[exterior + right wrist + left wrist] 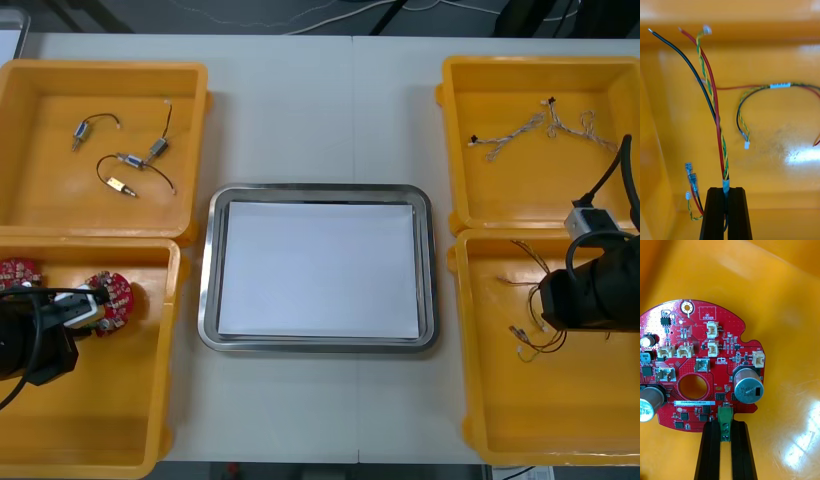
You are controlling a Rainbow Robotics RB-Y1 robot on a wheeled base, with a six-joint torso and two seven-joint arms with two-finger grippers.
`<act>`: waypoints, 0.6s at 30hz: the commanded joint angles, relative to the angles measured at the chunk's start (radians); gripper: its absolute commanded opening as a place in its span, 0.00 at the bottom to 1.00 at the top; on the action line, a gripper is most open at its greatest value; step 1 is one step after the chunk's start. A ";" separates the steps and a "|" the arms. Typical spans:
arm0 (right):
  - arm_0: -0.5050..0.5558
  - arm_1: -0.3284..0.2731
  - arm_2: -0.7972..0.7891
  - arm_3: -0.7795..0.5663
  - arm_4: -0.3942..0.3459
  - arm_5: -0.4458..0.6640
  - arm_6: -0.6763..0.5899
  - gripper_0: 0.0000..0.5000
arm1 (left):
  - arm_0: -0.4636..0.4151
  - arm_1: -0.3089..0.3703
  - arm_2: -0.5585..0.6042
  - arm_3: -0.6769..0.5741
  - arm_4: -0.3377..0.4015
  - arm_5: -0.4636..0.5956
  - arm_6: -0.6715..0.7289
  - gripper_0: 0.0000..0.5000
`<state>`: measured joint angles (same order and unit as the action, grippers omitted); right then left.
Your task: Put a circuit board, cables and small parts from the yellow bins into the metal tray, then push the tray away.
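Metal tray [207, 300] lies between left hand [97, 302] and right hand [545, 305], front view. Right wrist view: I pinch a cable bundle [717, 112] running straight ahead. Left wrist view: I clamp the circuit board [696, 363] by its green connector [725, 418].

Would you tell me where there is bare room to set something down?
Inside the metal tray, between the yellow bins, is bare. Crowded: near left bin, where the left hand grips a circuit board beside another board; near right bin, where the right hand grips a cable among other cables.
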<state>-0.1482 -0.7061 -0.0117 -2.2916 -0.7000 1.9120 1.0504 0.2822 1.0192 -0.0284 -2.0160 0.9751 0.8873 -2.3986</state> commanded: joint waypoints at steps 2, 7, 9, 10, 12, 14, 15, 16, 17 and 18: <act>-0.047 -0.036 -0.065 -0.072 -0.023 0.008 0.042 0.00 | 0.091 0.024 0.143 -0.101 0.042 0.091 -0.063 0.00; -0.059 -0.064 -0.067 -0.106 -0.035 0.008 0.062 0.00 | 0.104 0.024 0.222 -0.138 0.093 0.197 -0.045 0.00; -0.064 -0.076 -0.068 -0.121 -0.038 0.008 0.066 0.00 | 0.098 0.024 0.245 -0.142 0.123 0.237 -0.033 0.00; -0.065 -0.082 -0.068 -0.132 -0.038 0.008 0.068 0.00 | 0.094 0.021 0.255 -0.147 0.137 0.265 -0.010 0.00; -0.070 -0.093 -0.068 -0.143 -0.041 0.008 0.072 0.00 | 0.084 0.015 0.275 -0.162 0.146 0.306 0.027 0.00; -0.077 -0.102 -0.068 -0.150 -0.050 0.008 0.079 0.00 | 0.069 0.001 0.288 -0.187 0.148 0.354 0.087 0.00; -0.077 -0.102 -0.068 -0.150 -0.050 0.008 0.079 0.00 | 0.069 0.001 0.288 -0.187 0.148 0.354 0.087 0.00; -0.085 -0.110 -0.068 -0.150 -0.059 0.008 0.083 0.00 | 0.058 -0.008 0.295 -0.198 0.143 0.381 0.133 0.00; -0.090 -0.116 -0.068 -0.150 -0.067 0.008 0.088 0.00 | 0.045 -0.013 0.295 -0.201 0.139 0.398 0.162 0.00; -0.093 -0.119 -0.068 -0.149 -0.072 0.008 0.091 0.00 | 0.037 -0.014 0.295 -0.201 0.137 0.406 0.176 0.00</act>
<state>-0.2033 -0.7777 -0.0510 -2.4089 -0.7510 1.9131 1.0687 0.3541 1.0179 0.2365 -2.1816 1.1105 1.2550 -2.3926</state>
